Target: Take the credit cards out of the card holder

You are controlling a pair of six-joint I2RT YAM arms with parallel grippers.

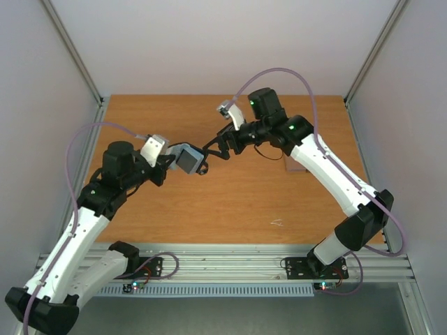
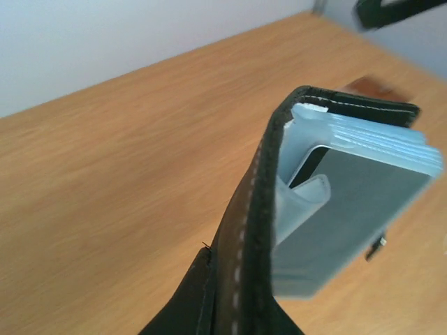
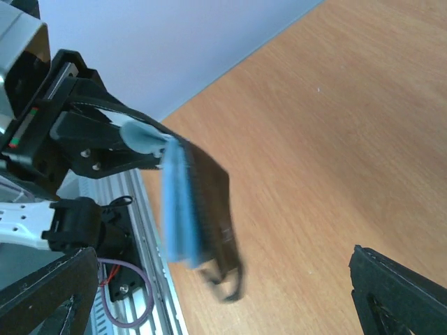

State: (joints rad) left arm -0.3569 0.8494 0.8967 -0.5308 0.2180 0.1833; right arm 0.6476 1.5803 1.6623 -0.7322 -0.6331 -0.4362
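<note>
- One-sided clamp on card holder (image 1: 188,159): pinched tight by left gripper (image 1: 173,161) at black cover (image 2: 244,230), held in the air, clear of table (image 1: 230,209).
- Turned with black cover toward right gripper, pale blue-grey pockets (image 2: 363,188) away from it.
- Spread wide and empty at right gripper, just beside card holder.
- No credit cards told apart from pockets; judged to be inside.
</note>
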